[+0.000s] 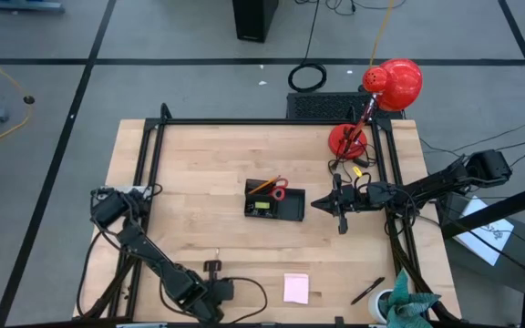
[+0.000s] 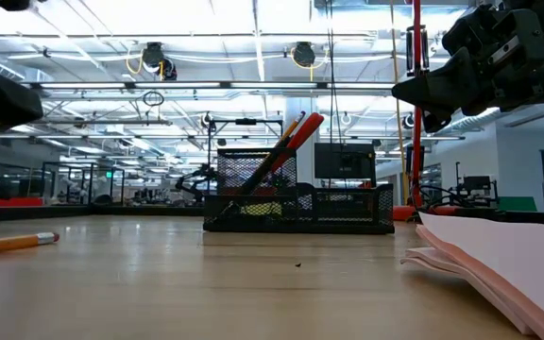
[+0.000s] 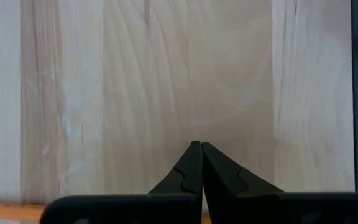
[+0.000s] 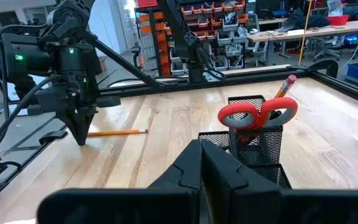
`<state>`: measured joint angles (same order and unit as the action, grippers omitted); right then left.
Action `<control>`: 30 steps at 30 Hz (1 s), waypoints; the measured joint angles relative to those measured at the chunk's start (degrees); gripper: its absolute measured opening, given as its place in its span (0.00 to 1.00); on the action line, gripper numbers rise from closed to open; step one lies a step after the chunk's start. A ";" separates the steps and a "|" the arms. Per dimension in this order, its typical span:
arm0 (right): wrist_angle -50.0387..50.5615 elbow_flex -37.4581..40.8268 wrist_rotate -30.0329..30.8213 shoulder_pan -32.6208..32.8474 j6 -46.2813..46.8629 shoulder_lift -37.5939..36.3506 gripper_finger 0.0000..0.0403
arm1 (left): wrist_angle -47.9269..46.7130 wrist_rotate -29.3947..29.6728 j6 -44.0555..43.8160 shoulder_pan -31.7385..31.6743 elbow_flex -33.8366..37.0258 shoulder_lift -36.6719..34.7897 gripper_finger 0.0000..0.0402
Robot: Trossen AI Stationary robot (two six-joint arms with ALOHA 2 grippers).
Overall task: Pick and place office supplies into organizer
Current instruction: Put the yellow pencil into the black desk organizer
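The black organizer sits near the middle of the wooden table. It is made of black mesh and has a tall part at one end. The red scissors stand in that tall part with their handles up, and a pencil with a pink eraser pokes out next to them. Something yellow lies in a low part of the organizer, but it is too small to tell what it is. The right claw hangs in the air just beside the organizer, on the side toward the red lamp. Its two fingers are pressed tight together and hold nothing. The left claw is at the near edge of the table, well apart from the organizer. It points down at the wood with its fingers pressed together too, and it holds nothing. Another pencil lies flat on the table just beside the left claw. The pink pad of sticky notes lies flat near that same edge. A dark pen lies on the table near the pad, toward the right arm's corner.
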<state>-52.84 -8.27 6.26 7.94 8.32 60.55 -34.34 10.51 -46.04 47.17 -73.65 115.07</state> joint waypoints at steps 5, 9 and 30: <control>0.00 0.00 0.15 0.02 0.00 0.00 0.01 | 0.62 -0.26 1.30 -0.76 0.04 -0.02 0.01; 0.00 0.00 0.17 0.01 0.00 0.00 0.01 | 1.31 0.55 3.35 -1.89 0.04 -0.04 0.04; 7.80 0.02 -0.39 0.02 -0.53 0.00 0.01 | 4.45 41.19 6.31 0.23 -16.09 -0.85 0.02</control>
<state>-45.04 -8.25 5.87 7.97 7.79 60.55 -29.89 51.70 -39.74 47.40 -89.74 114.21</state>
